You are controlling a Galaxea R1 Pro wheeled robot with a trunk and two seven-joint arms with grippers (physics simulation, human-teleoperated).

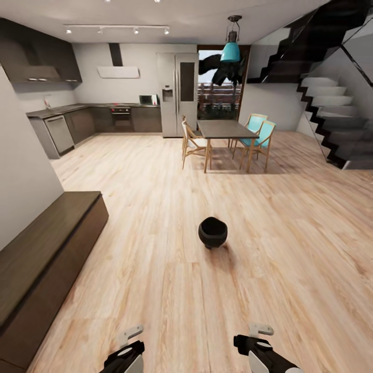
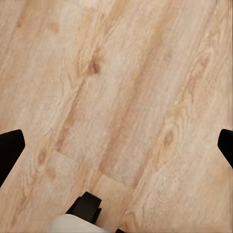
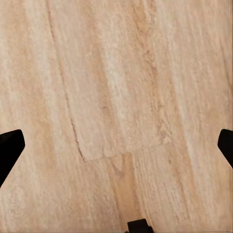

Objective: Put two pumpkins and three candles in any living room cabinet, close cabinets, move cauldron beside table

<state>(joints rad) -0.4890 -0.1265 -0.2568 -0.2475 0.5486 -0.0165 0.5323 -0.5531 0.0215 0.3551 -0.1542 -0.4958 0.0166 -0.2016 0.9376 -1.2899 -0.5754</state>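
The black round cauldron (image 1: pixel 213 232) stands on the wooden floor in the middle of the room, well ahead of both arms. The long low dark-brown cabinet (image 1: pixel 46 254) runs along the left wall, its fronts flush and shut. The pumpkins and candles are out of view. My left gripper (image 1: pixel 129 338) and right gripper (image 1: pixel 257 332) hang low at the near edge of the head view, well short of the cauldron. In the wrist views the left gripper (image 2: pixel 116 150) and right gripper (image 3: pixel 116 150) are open over bare floorboards, holding nothing.
A dining table (image 1: pixel 225 129) with several chairs (image 1: pixel 259 137) stands far ahead, beyond the cauldron. The kitchen counters (image 1: pixel 77 122) and fridge (image 1: pixel 177 93) line the back wall. A staircase (image 1: pixel 331 114) rises at the right. Wide floor lies between me and the cauldron.
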